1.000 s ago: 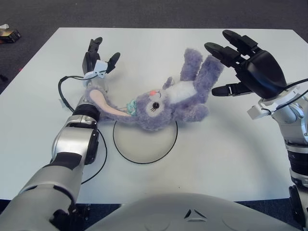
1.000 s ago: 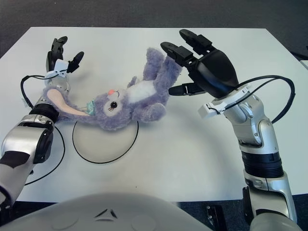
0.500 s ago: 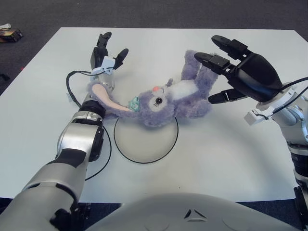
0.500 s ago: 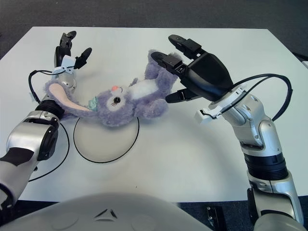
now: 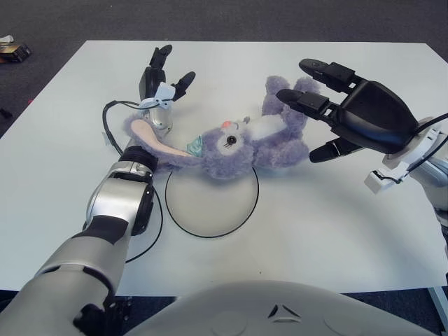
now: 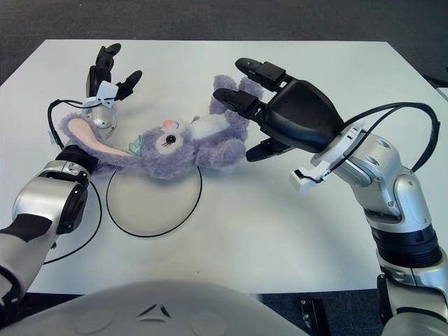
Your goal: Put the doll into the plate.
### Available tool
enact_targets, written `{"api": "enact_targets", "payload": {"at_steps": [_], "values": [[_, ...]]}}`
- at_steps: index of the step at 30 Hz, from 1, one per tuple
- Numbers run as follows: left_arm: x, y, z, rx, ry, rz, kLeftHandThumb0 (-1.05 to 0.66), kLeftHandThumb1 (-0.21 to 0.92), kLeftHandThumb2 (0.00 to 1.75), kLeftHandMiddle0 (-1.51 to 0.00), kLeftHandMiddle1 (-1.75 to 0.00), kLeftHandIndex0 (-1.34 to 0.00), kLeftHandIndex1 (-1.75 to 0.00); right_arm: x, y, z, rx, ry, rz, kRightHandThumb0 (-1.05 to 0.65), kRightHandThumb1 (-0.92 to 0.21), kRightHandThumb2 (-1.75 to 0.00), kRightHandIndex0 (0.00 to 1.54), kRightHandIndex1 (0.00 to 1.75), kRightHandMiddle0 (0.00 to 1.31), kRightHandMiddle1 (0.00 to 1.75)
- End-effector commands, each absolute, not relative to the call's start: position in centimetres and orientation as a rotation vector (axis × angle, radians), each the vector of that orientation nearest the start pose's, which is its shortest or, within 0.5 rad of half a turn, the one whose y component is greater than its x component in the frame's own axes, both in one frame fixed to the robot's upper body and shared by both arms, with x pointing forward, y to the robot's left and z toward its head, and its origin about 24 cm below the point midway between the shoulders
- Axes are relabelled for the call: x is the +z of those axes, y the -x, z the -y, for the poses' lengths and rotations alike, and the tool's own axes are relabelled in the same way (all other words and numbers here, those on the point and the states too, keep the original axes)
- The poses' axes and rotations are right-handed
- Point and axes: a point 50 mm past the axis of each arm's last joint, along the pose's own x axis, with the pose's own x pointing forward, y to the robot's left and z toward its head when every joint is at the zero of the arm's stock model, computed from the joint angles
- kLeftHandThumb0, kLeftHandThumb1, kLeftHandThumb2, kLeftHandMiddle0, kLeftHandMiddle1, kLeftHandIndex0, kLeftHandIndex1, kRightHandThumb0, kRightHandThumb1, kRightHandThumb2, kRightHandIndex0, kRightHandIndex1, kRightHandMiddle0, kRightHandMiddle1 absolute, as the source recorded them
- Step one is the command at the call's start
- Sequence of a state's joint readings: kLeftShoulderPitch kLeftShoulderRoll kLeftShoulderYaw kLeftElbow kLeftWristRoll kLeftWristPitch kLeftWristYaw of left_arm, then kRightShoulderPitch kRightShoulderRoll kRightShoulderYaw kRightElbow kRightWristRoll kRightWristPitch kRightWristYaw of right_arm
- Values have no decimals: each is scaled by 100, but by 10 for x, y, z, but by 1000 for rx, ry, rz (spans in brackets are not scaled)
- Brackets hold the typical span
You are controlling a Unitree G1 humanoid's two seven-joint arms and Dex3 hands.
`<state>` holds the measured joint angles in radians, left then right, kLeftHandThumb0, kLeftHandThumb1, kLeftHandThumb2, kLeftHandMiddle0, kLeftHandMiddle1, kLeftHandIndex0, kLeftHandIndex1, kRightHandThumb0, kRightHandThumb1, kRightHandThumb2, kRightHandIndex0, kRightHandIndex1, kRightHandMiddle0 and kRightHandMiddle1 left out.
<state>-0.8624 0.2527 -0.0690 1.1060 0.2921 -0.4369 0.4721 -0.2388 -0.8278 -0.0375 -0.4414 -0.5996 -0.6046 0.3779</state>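
Doll (image 5: 238, 143) lying on table (image 5: 336, 231), overlapping far rim of plate (image 5: 210, 210). Right hand (image 5: 350, 112) closed in over its legs since a second ago, fingers spread, not yet gripping. Left hand (image 5: 159, 82) open by the ear. Probably about to grab.
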Motion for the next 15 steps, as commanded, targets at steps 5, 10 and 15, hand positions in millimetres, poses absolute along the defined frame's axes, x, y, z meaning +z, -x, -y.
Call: {"api": "enact_targets", "payload": {"at_steps": [5,10,15], "values": [[125,-389,-170,255,-531,341,-54,92,28,-55,-1,-38,-42,209,-220,160,629,1661,927,-62,-92,-33,3,0,20,0],[125,-388,-168,254,-528,347,-54,92,29,-55,-1,-37,-41,203,-220,156,678,1680,905,-60,-92,-33,1,0,20,0],[125,-388,-168,254,-526,349,-54,92,29,-54,-1,-37,-41,201,-221,156,712,1689,888,-59,-92,-32,0,0,19,0]]}}
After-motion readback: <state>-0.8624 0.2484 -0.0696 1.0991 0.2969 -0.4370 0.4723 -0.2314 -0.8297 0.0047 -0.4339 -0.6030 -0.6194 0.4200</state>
